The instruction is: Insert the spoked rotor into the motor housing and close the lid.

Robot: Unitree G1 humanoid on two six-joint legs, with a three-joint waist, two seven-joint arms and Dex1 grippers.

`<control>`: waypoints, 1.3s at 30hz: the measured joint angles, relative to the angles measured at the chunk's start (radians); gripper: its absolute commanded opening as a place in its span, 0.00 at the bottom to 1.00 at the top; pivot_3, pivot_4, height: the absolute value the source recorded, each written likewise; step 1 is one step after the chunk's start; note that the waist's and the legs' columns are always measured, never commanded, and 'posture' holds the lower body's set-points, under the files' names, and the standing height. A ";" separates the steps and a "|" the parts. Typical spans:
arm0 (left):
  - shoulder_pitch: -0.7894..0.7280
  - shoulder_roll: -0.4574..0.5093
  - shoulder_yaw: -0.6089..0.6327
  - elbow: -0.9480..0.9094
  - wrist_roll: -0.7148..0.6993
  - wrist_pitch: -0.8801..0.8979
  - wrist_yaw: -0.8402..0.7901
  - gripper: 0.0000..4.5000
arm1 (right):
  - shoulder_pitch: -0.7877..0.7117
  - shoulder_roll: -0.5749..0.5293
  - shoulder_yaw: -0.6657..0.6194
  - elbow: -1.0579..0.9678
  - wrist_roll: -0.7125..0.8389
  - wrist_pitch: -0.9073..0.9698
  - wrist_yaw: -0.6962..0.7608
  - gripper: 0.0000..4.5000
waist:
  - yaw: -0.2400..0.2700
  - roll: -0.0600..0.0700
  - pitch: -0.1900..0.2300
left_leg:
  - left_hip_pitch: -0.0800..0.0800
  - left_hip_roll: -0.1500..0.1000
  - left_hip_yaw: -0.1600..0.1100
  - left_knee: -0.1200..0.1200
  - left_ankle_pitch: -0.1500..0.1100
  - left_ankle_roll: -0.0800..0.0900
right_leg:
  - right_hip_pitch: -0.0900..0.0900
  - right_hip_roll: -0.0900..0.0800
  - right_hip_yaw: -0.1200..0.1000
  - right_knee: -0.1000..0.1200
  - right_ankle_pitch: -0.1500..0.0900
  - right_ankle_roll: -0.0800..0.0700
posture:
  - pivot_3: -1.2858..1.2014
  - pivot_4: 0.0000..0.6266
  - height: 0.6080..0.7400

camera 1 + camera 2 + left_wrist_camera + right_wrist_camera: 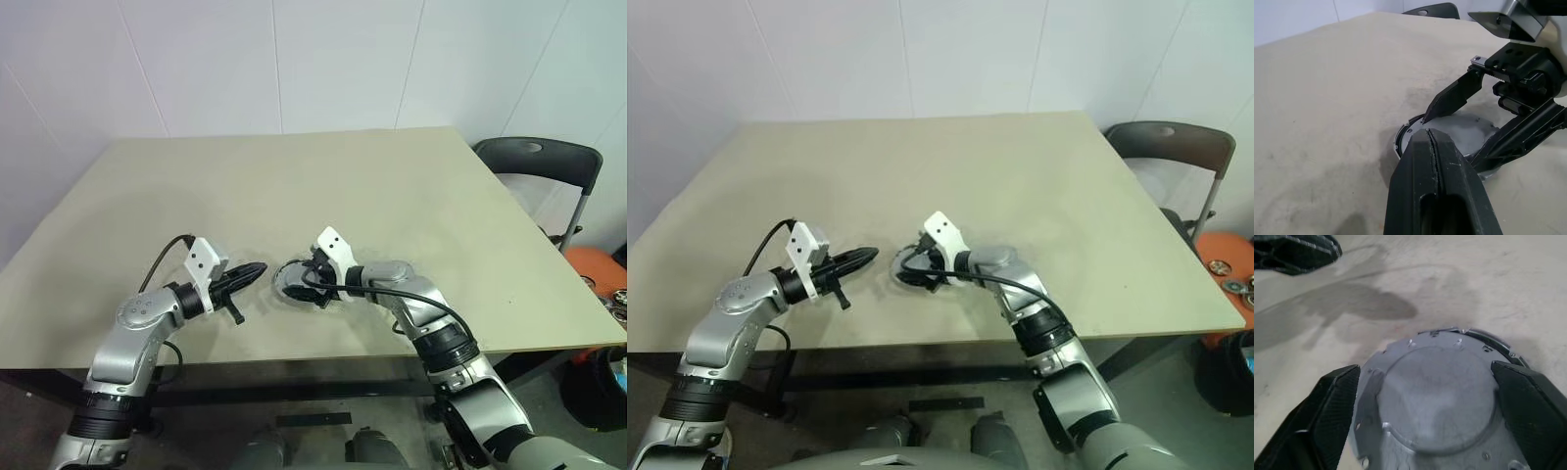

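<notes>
Lid point(1436, 396) lies grey face up near the table's point(294, 186) front edge, between the spread right gripper point(1430, 406) fingers. Left gripper point(1434, 147) pressed together, empty. Risk: an unseated lid shifts if nudged.

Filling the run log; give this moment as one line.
lid: grey face up on motor housing | right hand: open, straddling lid | left hand: shut, beside

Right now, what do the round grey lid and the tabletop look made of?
Round grey lid: likely cast or machined metal, matte grey, with a raised centre and small rim holes. Beige tabletop: looks like a matte laminate or painted board, faintly scuffed; the core can't be told.
</notes>
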 measured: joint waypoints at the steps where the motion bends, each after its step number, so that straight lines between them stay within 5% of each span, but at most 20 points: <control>1: 0.000 0.000 0.000 0.001 0.001 -0.002 0.000 0.00 | 0.000 0.001 -0.003 0.000 0.000 -0.001 -0.006 0.73 | 0.000 0.000 0.000 | 0.000 0.000 0.000 0.000 0.000 0.000 | 0.000 0.000 0.000 0.000 0.000 0.000 | 0.52 0.00 1.00; 4: 0.000 0.000 0.000 0.009 0.003 -0.004 0.000 0.00 | 0.000 0.002 -0.013 0.003 0.000 -0.006 -0.015 0.50 | 0.000 0.000 0.000 | 0.000 0.000 0.000 0.000 0.000 0.000 | 0.000 0.000 0.000 0.000 0.000 0.000 | 0.52 0.00 1.00; 11: -0.002 0.000 0.000 0.019 0.014 -0.021 -0.001 0.00 | 0.000 0.002 -0.016 0.019 0.001 -0.034 -0.016 0.50 | 0.000 0.000 0.000 | 0.000 0.000 0.000 0.000 0.000 0.000 | 0.000 0.000 0.000 0.000 0.000 0.000 | 0.52 0.00 1.00; 14: -0.002 -0.001 0.000 0.024 0.017 -0.023 -0.001 0.00 | 0.000 0.001 -0.015 0.020 0.003 -0.035 -0.003 0.63 | 0.000 0.000 0.000 | 0.000 0.000 0.000 -0.001 0.000 0.000 | 0.000 0.000 0.000 0.000 0.000 0.000 | 0.52 0.00 1.00; 19: -0.002 -0.002 0.000 0.027 0.024 -0.024 -0.001 0.00 | 0.000 -0.009 0.005 0.019 -0.001 -0.050 0.032 0.99 | 0.000 0.000 0.000 | 0.000 0.000 0.000 -0.001 0.000 0.000 | 0.000 0.000 0.000 0.000 0.000 0.000 | 0.52 0.00 1.00; 27: -0.003 -0.003 0.000 0.053 0.030 -0.043 -0.002 0.00 | -0.008 -0.045 0.053 0.041 -0.042 -0.125 0.059 0.99 | 0.001 0.000 0.000 | 0.000 0.000 0.000 -0.001 0.000 0.000 | 0.000 0.000 0.000 0.000 0.000 0.000 | 0.52 0.00 1.00; 30: -0.003 -0.003 0.000 0.054 0.030 -0.044 -0.001 0.00 | -0.015 -0.042 0.052 0.052 -0.050 -0.130 0.044 0.80 | 0.001 0.000 0.000 | 0.000 0.000 0.000 -0.001 0.000 0.000 | 0.000 0.000 0.000 0.000 0.000 0.000 | 0.52 0.00 1.00; 39: -0.004 -0.006 -0.001 0.054 0.034 -0.044 0.000 0.00 | -0.023 -0.050 0.064 0.080 -0.080 -0.183 0.058 0.75 | 0.002 0.000 0.000 | 0.002 0.000 0.000 -0.001 0.000 0.000 | 0.001 0.000 0.000 0.000 0.000 0.000 | 0.52 0.00 1.00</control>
